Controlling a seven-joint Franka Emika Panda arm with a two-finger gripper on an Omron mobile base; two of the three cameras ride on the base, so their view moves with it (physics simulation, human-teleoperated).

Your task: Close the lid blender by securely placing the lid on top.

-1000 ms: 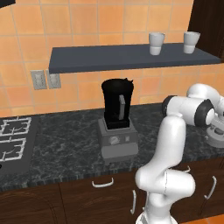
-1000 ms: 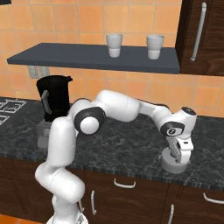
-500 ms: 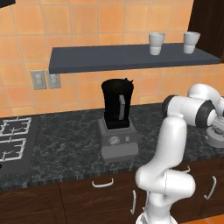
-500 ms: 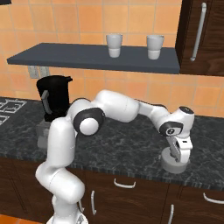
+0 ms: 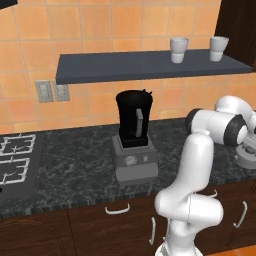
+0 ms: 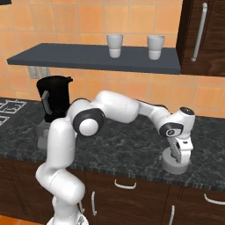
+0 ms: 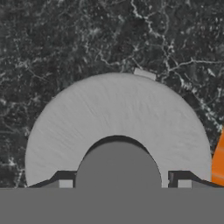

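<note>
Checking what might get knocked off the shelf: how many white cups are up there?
2. Both stand upright on the dark wall shelf above the counter: one cup nearer the shelf's middle, the other cup toward its right end by the dark cabinet. None looks hidden.

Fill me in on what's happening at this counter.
The white arm has reached to the right and brought its tool down onto the lid, which lies on the dark counter. In the hand view the fingertips sit either side of the lid's knob. The blender stands apart to the left, its jar uncovered.
</note>
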